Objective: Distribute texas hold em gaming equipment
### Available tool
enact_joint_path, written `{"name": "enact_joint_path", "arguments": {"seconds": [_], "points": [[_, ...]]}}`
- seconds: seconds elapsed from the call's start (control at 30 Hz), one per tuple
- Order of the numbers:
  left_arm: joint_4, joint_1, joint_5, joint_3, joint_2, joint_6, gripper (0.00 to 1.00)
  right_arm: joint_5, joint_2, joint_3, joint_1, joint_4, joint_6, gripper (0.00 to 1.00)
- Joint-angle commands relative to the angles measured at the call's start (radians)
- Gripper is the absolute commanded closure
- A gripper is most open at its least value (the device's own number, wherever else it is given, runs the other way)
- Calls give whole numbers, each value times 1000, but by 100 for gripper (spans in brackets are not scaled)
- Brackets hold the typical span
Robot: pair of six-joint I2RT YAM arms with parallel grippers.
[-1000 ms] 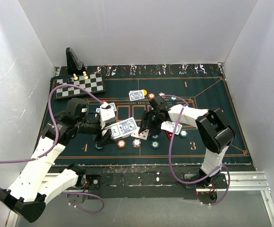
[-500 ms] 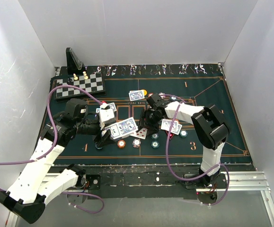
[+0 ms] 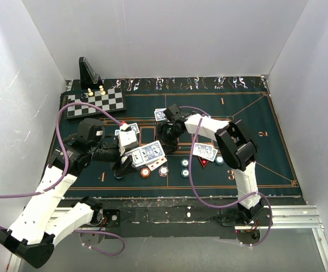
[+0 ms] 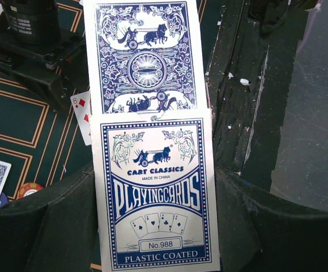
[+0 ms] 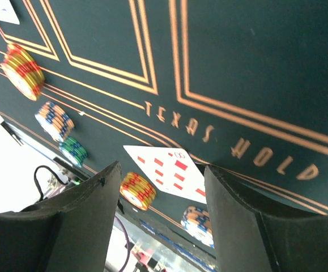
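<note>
1. Swung leftward since a second ago, the right arm now reaches over the middle of the green mat (image 3: pixel 254 119); before, it hung closer to the near edge.
2. At its end, the right gripper (image 5: pixel 161 198) stands with jaws apart and nothing between them, above a face-up red card (image 5: pixel 169 173) lying flat on the mat.
3. Over the left half of the mat, the left gripper (image 4: pixel 155 226) is clamped on a card box (image 4: pixel 155 187), and a blue-backed card (image 4: pixel 144 56) shows past the box's top.
4. At the far left corner sits a chessboard (image 3: pixel 96 103), with a black stand (image 3: pixel 88 72) just behind it.
5. Right of centre lie two blue-backed cards (image 3: pixel 205 151), and another pair (image 3: pixel 161 113) lies nearer the far edge.
6. Toward the near edge sit an orange chip (image 3: pixel 145 171), a whitish chip (image 3: pixel 163 170) beside it, and a teal chip (image 3: pixel 184 172) farther right.
</note>
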Motion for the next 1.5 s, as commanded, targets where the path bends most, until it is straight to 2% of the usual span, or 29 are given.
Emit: {"name": "enact_joint_path", "arguments": {"seconds": [0.0, 0.3, 0.6, 0.9, 1.13, 1.33, 1.47], "points": [[4, 5, 10, 24, -29, 8, 100, 124, 45, 86, 1, 90, -36, 33], [2, 5, 13, 24, -35, 8, 100, 158, -159, -119, 10, 104, -53, 32], [5, 5, 18, 33, -24, 4, 100, 86, -135, -242, 62, 178, 18, 33], [-4, 5, 10, 39, -23, 17, 100, 54, -113, -210, 85, 190, 48, 34], [4, 5, 7, 38, -23, 14, 100, 78, -46, -74, 84, 139, 33, 35], [2, 5, 7, 38, -26, 14, 100, 107, -17, 49, 36, 81, -8, 35], [-3, 5, 4, 33, -27, 21, 100, 107, -95, 36, -25, 49, -45, 33]]}}
